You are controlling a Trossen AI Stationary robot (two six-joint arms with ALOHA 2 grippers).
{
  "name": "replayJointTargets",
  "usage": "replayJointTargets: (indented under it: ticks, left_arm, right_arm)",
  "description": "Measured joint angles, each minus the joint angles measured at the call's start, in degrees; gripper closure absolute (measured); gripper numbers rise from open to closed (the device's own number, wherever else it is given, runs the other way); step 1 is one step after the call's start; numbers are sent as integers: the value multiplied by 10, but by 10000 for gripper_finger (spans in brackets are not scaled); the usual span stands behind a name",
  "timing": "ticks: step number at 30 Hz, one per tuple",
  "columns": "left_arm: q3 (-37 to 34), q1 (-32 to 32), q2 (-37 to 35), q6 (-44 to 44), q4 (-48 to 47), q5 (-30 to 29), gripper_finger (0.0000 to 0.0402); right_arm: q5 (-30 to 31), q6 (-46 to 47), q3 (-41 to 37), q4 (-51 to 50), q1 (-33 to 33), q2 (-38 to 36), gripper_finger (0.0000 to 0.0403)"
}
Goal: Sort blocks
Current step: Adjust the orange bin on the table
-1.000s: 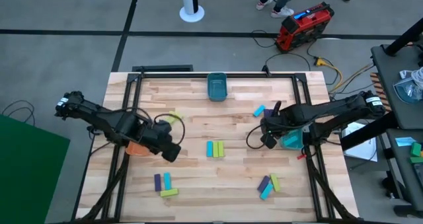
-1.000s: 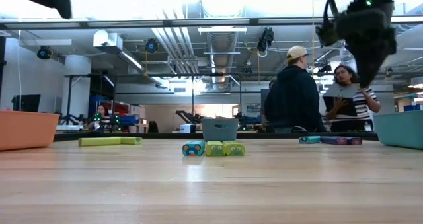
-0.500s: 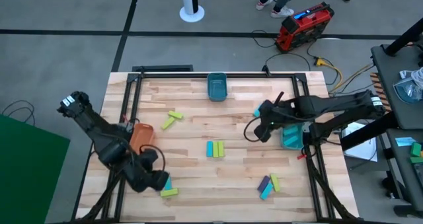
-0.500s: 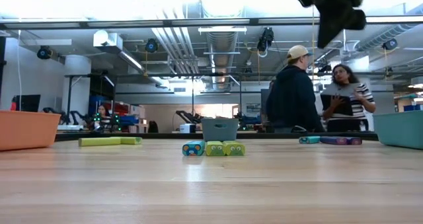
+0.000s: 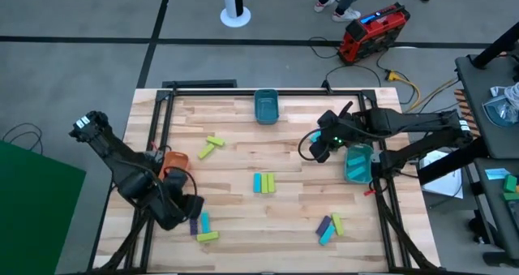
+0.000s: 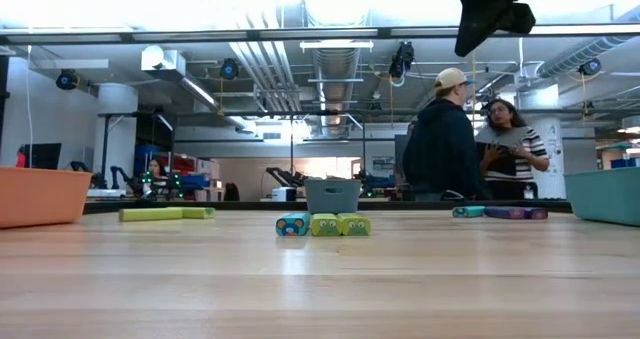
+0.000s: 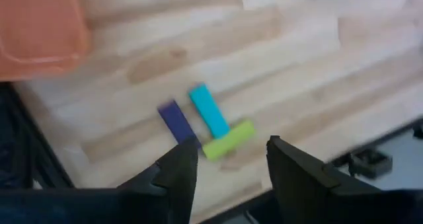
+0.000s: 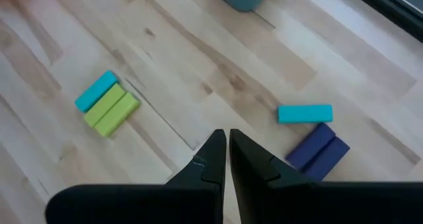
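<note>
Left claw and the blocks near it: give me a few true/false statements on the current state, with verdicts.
1. The left claw is open and holds nothing. True.
2. The left claw hovers over a cluster of three blocks: a purple block, a cyan block and a yellow-green block. True.
3. The right claw is gripping a cyan block. False: its fingers are shut on nothing.
4. The orange bin sits at the table's right edge. False: it is on the left side, beside the left arm.
5. Three blocks lie side by side near the table's middle. True.
</note>
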Motion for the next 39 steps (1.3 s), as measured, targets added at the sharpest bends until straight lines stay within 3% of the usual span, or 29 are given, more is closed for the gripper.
replayJointTargets:
  ticks: [3, 8, 14, 19, 31, 39]
  left_arm:
    - [3, 26, -15, 8, -24, -1, 282]
    - [-5, 81, -28, 60, -32, -17, 388]
    - [-39, 157, -29, 171, -17, -16, 400]
    - [-95, 202, -32, 210, 8, -12, 401]
    - [-237, 250, -29, 212, 63, -11, 402]
    - [-294, 257, -29, 207, 99, -11, 402]
  right_arm:
    - [3, 6, 0, 5, 0, 0, 390]
    - [8, 10, 0, 25, 0, 0, 390]
    - [8, 16, -1, 29, -4, 4, 390]
    - [8, 26, -1, 29, -9, 5, 390]
    - [9, 26, -1, 30, -32, 5, 390]
    - [9, 28, -1, 31, -36, 5, 390]
